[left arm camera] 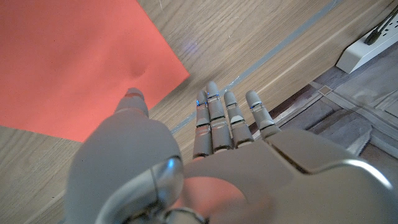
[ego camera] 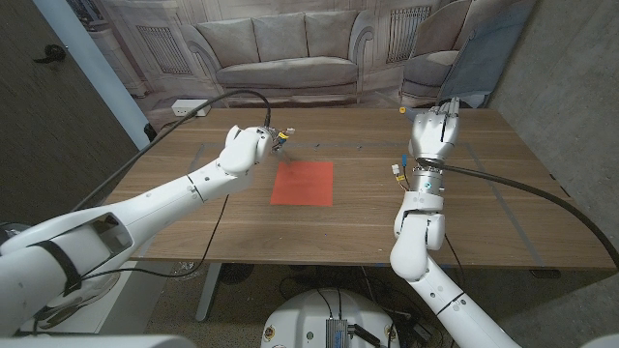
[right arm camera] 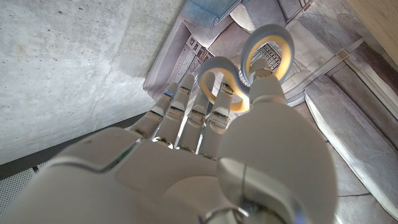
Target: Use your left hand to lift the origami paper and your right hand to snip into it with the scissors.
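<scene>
Wooden counter (ego camera: 503, 208) carrying the red origami paper (ego camera: 303, 183), flat at its middle, not yet lifted. Left hand (ego camera: 248, 148) at the sheet's edge, fingers apart, grasping nothing. Right hand (ego camera: 432, 136) raised, grasping the scissors (right arm camera: 249, 65) by their loops. Step in hand: picking up the paper. Next: pinching an edge, raising it toward the blades.

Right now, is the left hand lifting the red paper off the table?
No. In the head view the paper lies flat on the table, and the left hand is beside its corner, not holding it.
</scene>
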Controlling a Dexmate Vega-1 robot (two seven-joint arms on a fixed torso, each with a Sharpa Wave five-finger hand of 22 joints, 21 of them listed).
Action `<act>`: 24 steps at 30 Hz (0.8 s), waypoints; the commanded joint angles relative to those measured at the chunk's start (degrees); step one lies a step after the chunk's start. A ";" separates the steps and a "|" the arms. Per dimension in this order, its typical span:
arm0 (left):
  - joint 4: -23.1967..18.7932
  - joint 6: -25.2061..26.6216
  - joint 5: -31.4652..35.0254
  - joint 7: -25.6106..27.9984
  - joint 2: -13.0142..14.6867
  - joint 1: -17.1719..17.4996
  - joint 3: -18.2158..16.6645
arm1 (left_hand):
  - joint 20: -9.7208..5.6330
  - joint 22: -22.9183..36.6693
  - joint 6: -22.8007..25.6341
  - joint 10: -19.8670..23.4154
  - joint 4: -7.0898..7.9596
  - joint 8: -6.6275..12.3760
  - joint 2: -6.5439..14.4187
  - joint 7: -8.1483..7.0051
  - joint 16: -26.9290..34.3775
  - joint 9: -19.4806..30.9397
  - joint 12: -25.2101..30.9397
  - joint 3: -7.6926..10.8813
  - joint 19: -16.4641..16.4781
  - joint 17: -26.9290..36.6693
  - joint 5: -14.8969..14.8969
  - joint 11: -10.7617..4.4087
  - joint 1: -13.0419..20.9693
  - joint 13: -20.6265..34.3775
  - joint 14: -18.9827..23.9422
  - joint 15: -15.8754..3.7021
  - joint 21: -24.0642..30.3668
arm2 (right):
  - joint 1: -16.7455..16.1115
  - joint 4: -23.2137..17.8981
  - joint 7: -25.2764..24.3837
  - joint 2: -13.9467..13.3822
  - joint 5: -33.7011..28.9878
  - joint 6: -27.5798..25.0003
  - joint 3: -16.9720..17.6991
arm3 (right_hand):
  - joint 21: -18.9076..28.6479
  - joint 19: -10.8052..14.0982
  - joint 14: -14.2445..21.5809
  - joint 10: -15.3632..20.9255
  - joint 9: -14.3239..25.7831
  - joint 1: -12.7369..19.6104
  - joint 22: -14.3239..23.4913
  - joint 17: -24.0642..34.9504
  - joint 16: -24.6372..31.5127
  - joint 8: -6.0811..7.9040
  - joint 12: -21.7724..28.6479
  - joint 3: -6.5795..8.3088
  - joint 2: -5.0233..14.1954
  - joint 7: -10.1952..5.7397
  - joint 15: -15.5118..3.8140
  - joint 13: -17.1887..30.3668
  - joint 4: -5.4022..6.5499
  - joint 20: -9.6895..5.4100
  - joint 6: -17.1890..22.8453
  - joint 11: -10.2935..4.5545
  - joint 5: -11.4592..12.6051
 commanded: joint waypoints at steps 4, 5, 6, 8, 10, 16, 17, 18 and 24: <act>3.50 -0.85 2.28 3.40 -1.85 1.27 0.30 | -0.14 0.08 0.10 0.36 -0.28 -0.38 0.73 0.80 0.24 0.13 -0.17 -0.08 0.12 0.00 0.37 -0.41 0.22 0.14 0.19 -0.39 0.38 | -0.63 -0.78 1.20 0.02 -1.05 0.42 -0.10 | -0.09 -0.11 0.43 8.36 0.26 0.55 0.17 0.14 -0.01 0.43 -0.15 8.41 0.97 -6.39 -10.12 0.10 7.84 -0.10 6.72 -7.79 0.44; 3.47 -1.37 1.86 4.09 -1.74 1.48 0.03 | -0.11 0.07 0.10 0.24 -0.29 -0.42 0.76 0.78 0.22 0.13 -0.26 -0.07 0.05 -0.01 0.38 -0.53 0.25 0.13 0.12 -0.44 0.36 | -0.68 -0.95 1.21 -0.07 -0.89 0.60 -0.07 | -0.09 -0.09 0.44 8.37 0.27 0.55 0.17 0.14 -0.01 0.41 -0.17 8.44 0.97 -6.46 -10.12 0.10 7.84 -0.14 6.69 -7.78 0.45; 3.45 -1.40 1.77 4.95 -1.79 1.75 -0.21 | -0.10 0.06 0.02 0.20 -0.29 -0.49 0.80 0.76 0.19 0.12 -0.30 -0.06 0.02 -0.01 0.39 -0.51 0.28 0.13 0.03 -0.43 0.35 | -0.58 -0.67 1.32 0.19 -1.31 0.40 -0.02 | -0.10 -0.12 0.45 8.39 0.27 0.54 0.17 0.14 -0.01 0.41 -0.19 8.46 0.96 -6.42 -10.12 0.10 7.85 -0.13 6.71 -7.79 0.45; 3.59 -1.64 2.29 5.15 -1.91 1.64 0.08 | -0.13 0.04 -0.20 -0.10 -0.31 -0.62 0.85 0.73 0.17 0.12 -0.45 -0.06 -0.06 -0.02 0.40 -0.44 0.32 0.14 -0.04 -0.33 0.32 | -0.67 -0.92 1.18 0.03 -0.92 0.65 -0.01 | -0.11 -0.13 0.45 8.39 0.27 0.51 0.17 0.14 -0.02 0.39 -0.24 8.52 0.93 -6.38 -10.12 0.10 7.84 -0.10 6.74 -7.79 0.45; 3.64 -1.90 1.76 4.47 -2.03 1.60 -0.09 | -0.07 0.02 -0.39 -0.35 -0.33 -0.78 0.89 0.70 0.11 0.12 -0.60 -0.06 -0.05 -0.03 0.42 -0.54 0.36 0.15 -0.25 -0.28 0.33 | -0.62 -0.71 1.01 0.11 -1.07 0.55 0.00 | -0.11 -0.12 0.46 8.39 0.27 0.49 0.17 0.14 -0.01 0.38 -0.27 8.55 0.92 -6.39 -10.12 0.10 7.85 -0.13 6.73 -7.80 0.45; 3.96 -1.76 3.65 5.11 -2.22 1.94 0.48 | -0.08 -0.05 0.08 0.37 -0.39 -0.77 0.91 0.54 0.34 0.11 -0.38 -0.12 -0.06 -0.07 0.45 -0.84 0.46 0.20 0.34 -0.65 0.33 | -0.74 -0.72 0.87 0.17 -0.72 0.51 0.05 | -0.13 -0.12 0.48 8.44 0.28 0.40 0.17 0.14 -0.03 0.32 -0.41 8.73 0.85 -6.43 -10.11 0.11 7.86 -0.10 6.79 -7.81 0.47; 3.89 -1.99 3.95 6.03 -2.08 2.21 0.49 | -0.10 -0.07 0.44 0.76 -0.41 -0.69 0.92 0.58 0.39 0.10 -0.25 -0.13 -0.04 -0.09 0.46 -0.96 0.50 0.22 0.47 -0.69 0.34 | -0.77 -0.78 1.15 0.17 -0.78 0.62 0.09 | -0.13 -0.12 0.49 8.45 0.28 0.38 0.17 0.14 -0.03 0.31 -0.43 8.76 0.84 -6.41 -10.12 0.11 7.87 -0.11 6.80 -7.81 0.47; 3.98 -2.30 4.42 5.43 -2.03 1.96 0.84 | -0.14 -0.09 0.59 0.86 -0.42 -0.67 0.93 0.39 0.45 0.10 -0.21 -0.14 0.00 -0.10 0.47 -0.99 0.52 0.23 0.66 -0.93 0.36 | -0.74 -0.72 1.02 0.17 -0.62 0.59 0.11 | -0.14 -0.12 0.49 8.46 0.28 0.38 0.17 0.14 -0.03 0.31 -0.44 8.78 0.84 -6.42 -10.12 0.11 7.87 -0.11 6.79 -7.80 0.47; 3.98 -2.27 5.31 5.02 -2.26 2.41 0.87 | -0.03 -0.17 1.64 1.70 -0.57 -0.46 0.97 0.34 0.67 0.10 0.13 -0.15 0.36 -0.18 0.52 -1.31 0.78 0.29 1.50 -1.26 0.48 | -0.71 -0.74 0.72 0.08 -0.43 0.51 0.13 | -0.15 -0.12 0.51 8.50 0.28 0.32 0.17 0.15 -0.03 0.25 -0.53 8.90 0.80 -6.50 -10.12 0.12 7.88 -0.10 6.79 -7.80 0.48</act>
